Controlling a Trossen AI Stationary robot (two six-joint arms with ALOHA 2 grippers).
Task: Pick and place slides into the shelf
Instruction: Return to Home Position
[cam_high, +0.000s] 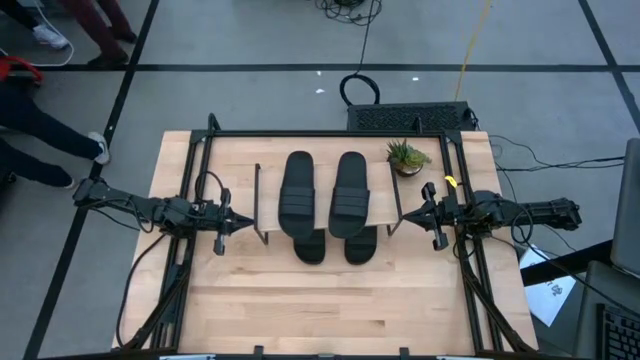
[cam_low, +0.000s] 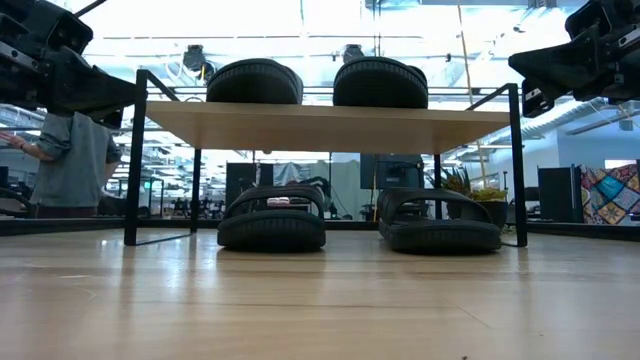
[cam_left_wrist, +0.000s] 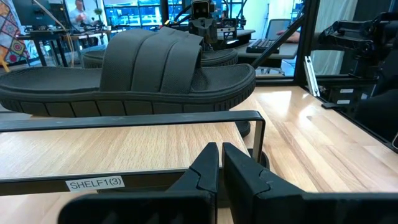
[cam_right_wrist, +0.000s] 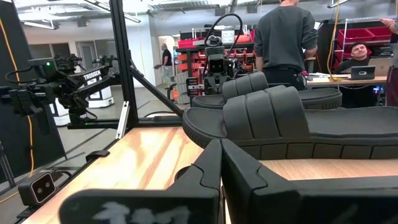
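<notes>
Two black slides (cam_high: 297, 186) (cam_high: 351, 186) lie side by side, soles down, on the shelf's light wood top (cam_high: 379, 208). Two more slides (cam_low: 272, 216) (cam_low: 438, 219) rest on the table under that top, their ends (cam_high: 310, 245) (cam_high: 361, 243) sticking out past its near edge. My left gripper (cam_high: 246, 222) hovers shut just off the shelf's left end, pointing at it. My right gripper (cam_high: 394, 226) hovers shut off the shelf's right end, likewise facing it. In the left wrist view the shut fingers (cam_left_wrist: 220, 163) sit level with the shelf's metal rim (cam_left_wrist: 124, 119).
A small potted plant (cam_high: 407, 157) stands on the table by the shelf's far right corner. Black frame rails (cam_high: 330, 131) run around the table. Bare wood (cam_high: 330, 305) lies toward the near edge. People stand beyond the table's far left (cam_high: 40, 110).
</notes>
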